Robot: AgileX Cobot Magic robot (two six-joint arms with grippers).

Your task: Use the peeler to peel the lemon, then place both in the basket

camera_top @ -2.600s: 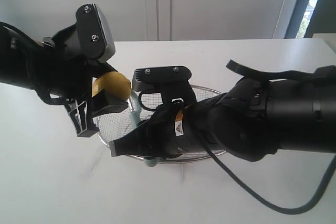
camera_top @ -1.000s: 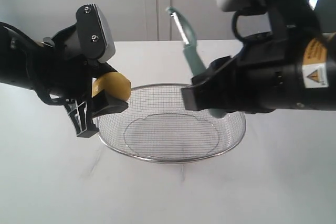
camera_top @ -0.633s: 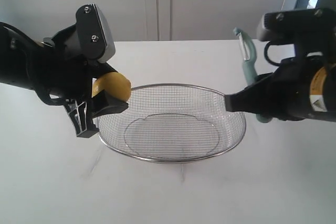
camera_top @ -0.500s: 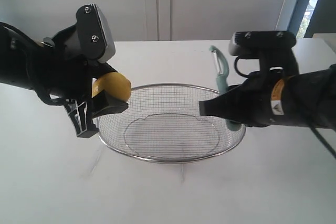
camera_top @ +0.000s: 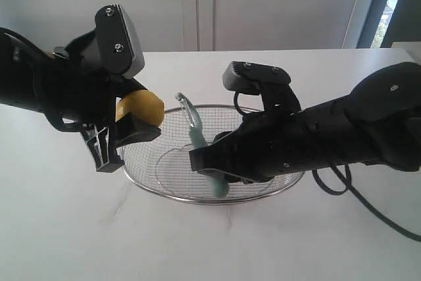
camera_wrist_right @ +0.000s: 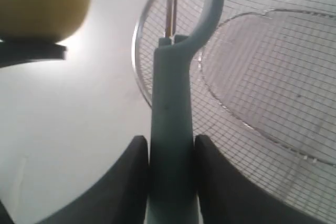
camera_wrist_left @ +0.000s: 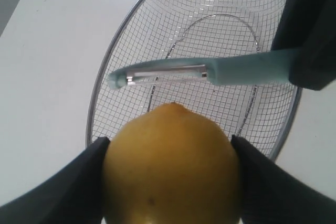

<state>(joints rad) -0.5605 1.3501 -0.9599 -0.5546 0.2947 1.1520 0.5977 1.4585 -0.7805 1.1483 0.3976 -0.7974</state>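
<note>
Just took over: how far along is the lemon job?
Done: both items are grasped. In hand: left gripper holds the lemon, skin unbroken where visible; right gripper holds the peeler over the basket, blade short of the lemon. Left: peeling, then both into the basket.

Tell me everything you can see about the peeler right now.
The peeler is slim, with a pale teal-green, plastic-looking handle and a curved head holding a narrow metal blade. The right hand is shut on the handle, hiding part of it. The peeler is held tilted in the air over the wire basket, head uppermost and pointing toward the lemon. A gap separates the blade from the lemon, and only the right hand appears to touch the peeler.
</note>
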